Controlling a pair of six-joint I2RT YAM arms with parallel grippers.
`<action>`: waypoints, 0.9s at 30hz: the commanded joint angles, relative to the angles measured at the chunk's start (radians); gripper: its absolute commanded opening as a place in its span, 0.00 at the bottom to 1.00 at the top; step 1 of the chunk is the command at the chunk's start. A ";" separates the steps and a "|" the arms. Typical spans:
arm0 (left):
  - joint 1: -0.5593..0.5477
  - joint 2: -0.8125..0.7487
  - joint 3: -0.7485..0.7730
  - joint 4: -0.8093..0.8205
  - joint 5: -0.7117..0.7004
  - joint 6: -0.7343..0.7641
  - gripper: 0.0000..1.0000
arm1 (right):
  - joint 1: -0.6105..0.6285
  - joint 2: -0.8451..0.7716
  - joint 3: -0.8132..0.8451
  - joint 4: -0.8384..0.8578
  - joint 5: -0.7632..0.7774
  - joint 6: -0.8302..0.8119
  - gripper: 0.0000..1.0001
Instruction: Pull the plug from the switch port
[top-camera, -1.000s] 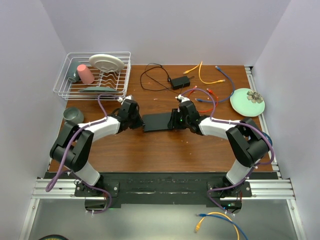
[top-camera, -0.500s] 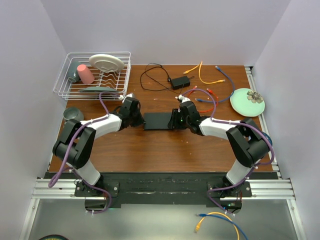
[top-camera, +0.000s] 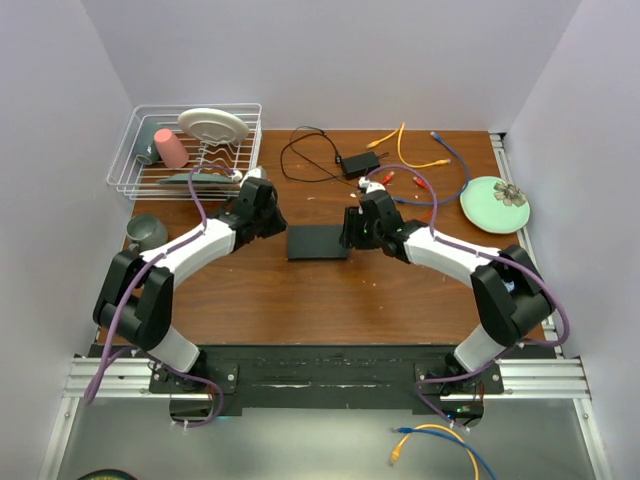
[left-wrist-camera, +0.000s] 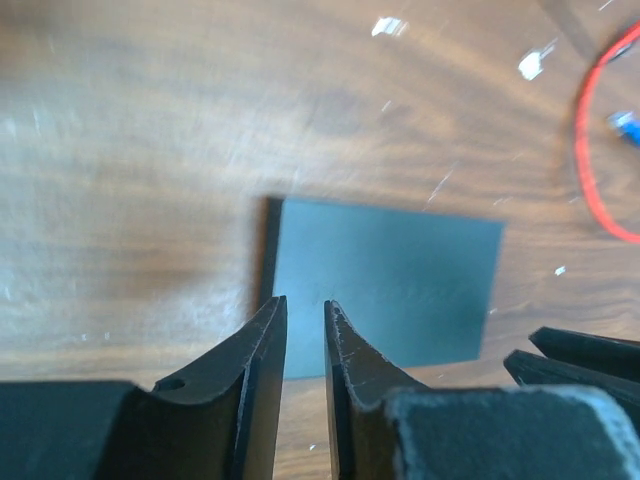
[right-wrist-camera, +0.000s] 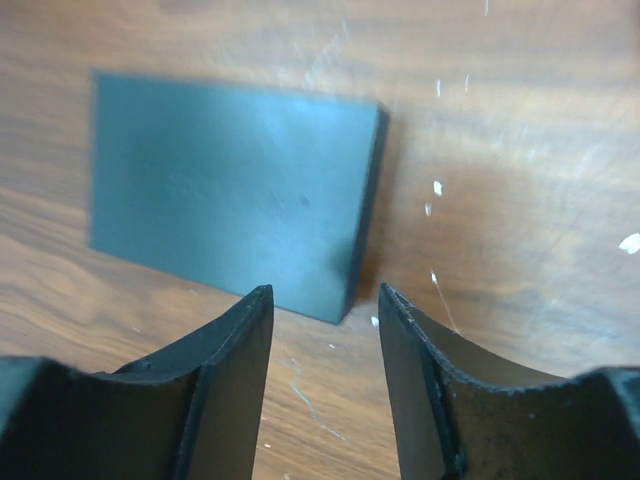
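Note:
The flat matte-black box (top-camera: 317, 242) lies on the wood table between my arms. It also shows in the left wrist view (left-wrist-camera: 385, 285) and the right wrist view (right-wrist-camera: 230, 185). Its socket row is not visible, and no plug or cable shows in it. My left gripper (top-camera: 272, 222) hangs above and behind the box's left end. Its jaws (left-wrist-camera: 305, 302) are a narrow gap apart with nothing between them. My right gripper (top-camera: 351, 232) hovers at the box's right end. Its jaws (right-wrist-camera: 322, 288) are open and empty over bare wood.
A small black adapter (top-camera: 360, 163) with thin black cord (top-camera: 300, 155) lies behind the box. Loose red (top-camera: 400, 185), orange (top-camera: 420, 160) and blue (top-camera: 455, 150) cables lie at the back right. A green plate (top-camera: 497, 204) is far right. A wire dish rack (top-camera: 185, 150) and grey bowl (top-camera: 145, 232) are left.
Both grippers have come away from the box's ends. The left one moved back, the right one slightly back. The box now lies squarer to the table.

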 joint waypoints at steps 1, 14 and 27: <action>0.010 -0.047 0.087 -0.037 -0.046 0.055 0.28 | 0.002 -0.081 0.124 -0.079 0.098 -0.061 0.53; 0.009 -0.108 0.077 -0.008 0.061 0.154 0.24 | 0.007 -0.342 0.195 -0.143 0.137 -0.147 0.57; 0.000 -0.229 0.029 -0.046 0.235 0.306 0.32 | 0.107 -0.622 -0.050 0.045 0.246 -0.253 0.99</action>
